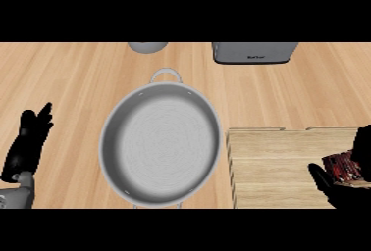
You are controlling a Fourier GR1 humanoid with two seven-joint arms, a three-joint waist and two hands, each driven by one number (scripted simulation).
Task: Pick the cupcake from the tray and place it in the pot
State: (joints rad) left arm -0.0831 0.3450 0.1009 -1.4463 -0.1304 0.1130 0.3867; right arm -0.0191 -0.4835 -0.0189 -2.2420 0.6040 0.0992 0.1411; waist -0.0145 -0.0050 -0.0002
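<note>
Head view showed the right hand [346, 184] curled round the cupcake [342, 166] over the tray [279, 166], beside the pot [159, 142], while the left hand [27, 142] rested at the left edge, fingers straight and released.

Left hand [27, 147]: matte black all over, slim tapering fingers, showing at the left edge of the frame.
Left forearm [18, 193]: grey, smooth rounded casing, lower left corner, meeting the black hand at the wrist.
Right hand [340, 188]: same black finish, bulky dark shape, lower right corner, partly cut by the frame edge.
</note>
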